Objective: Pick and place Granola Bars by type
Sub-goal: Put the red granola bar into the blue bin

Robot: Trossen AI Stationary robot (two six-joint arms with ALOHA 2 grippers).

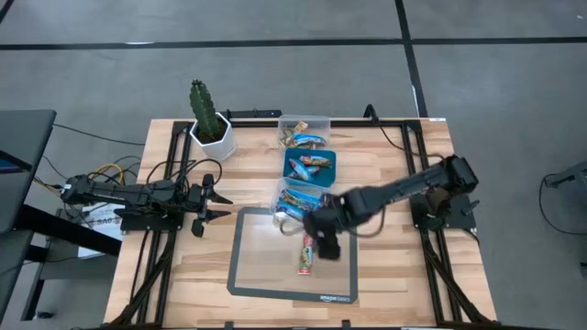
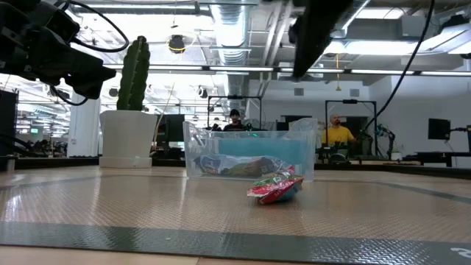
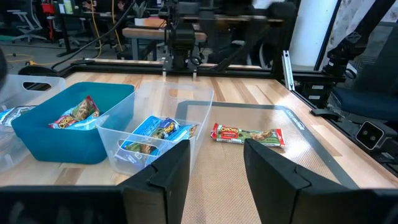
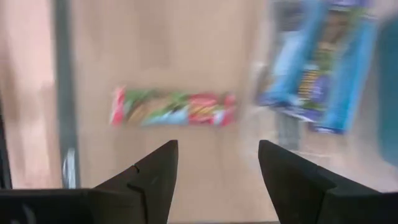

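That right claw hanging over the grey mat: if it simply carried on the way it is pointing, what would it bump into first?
Most likely the red and green granola bar lying alone on the grey mat. The right gripper stands open, aimed down at the mat with that bar just ahead of its fingers. Depth is unclear, so it may meet bare mat beside the bar.

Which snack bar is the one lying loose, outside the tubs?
Find the grey mat at the table's front. One red and green bar lies on it by itself, beside the right tool. All other bars sit inside tubs and mostly have blue wrappers.

Glossy-wrapped bar [image 3: 247, 135], wooden table [image 1: 394, 275]
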